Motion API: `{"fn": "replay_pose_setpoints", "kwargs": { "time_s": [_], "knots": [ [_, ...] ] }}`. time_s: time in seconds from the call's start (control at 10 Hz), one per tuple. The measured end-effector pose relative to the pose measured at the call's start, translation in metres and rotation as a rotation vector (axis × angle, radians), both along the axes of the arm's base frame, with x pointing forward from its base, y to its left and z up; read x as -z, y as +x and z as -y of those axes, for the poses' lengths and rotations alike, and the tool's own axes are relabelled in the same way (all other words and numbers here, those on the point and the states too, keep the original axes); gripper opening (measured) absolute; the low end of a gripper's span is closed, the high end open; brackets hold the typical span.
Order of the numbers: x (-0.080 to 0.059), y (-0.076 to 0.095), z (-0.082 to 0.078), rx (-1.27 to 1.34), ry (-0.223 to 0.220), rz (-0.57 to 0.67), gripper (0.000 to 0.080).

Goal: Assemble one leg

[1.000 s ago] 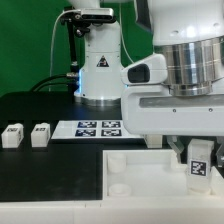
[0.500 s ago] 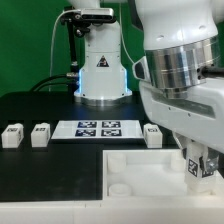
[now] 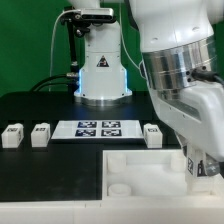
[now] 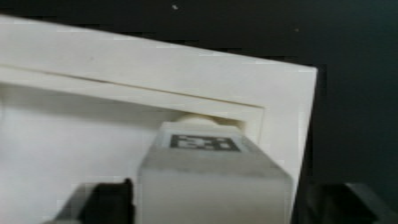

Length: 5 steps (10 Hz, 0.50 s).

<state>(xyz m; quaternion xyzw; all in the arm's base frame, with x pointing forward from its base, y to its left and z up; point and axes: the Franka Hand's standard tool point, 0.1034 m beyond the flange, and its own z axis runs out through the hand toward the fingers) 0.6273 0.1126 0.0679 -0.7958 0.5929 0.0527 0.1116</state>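
Observation:
My gripper (image 3: 204, 167) is shut on one leg (image 3: 198, 160), a small white block with a black-and-white tag, and holds it over the exterior view's right end of the large white tray-like piece (image 3: 140, 165). In the wrist view the held leg (image 4: 205, 175) stands between the dark fingers (image 4: 107, 200), its tagged end right by a round corner socket (image 4: 196, 122) of the tray-like piece (image 4: 107, 110). Three more legs lie on the black table: two at the exterior view's left (image 3: 12, 135) (image 3: 40, 133) and one further right (image 3: 152, 135).
The marker board (image 3: 98, 128) lies flat between the loose legs. A white robot base (image 3: 102, 70) stands behind it at the table's far side. The arm's large body (image 3: 185, 70) fills the exterior view's right.
The gripper has turned in place with the leg in it. The leg to the right of the marker board, hidden a second ago, now shows.

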Motion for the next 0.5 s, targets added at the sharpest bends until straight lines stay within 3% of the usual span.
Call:
{"fn": "replay_pose_setpoints", "kwargs": {
  "time_s": [0.1,0.5],
  "knots": [
    [0.0001,-0.0002,-0.0002,-0.127,-0.012,0.03,0.0614],
    [0.0005,-0.0003,0.001,-0.548,-0.036,0.131,0.0648]
  ]
}}
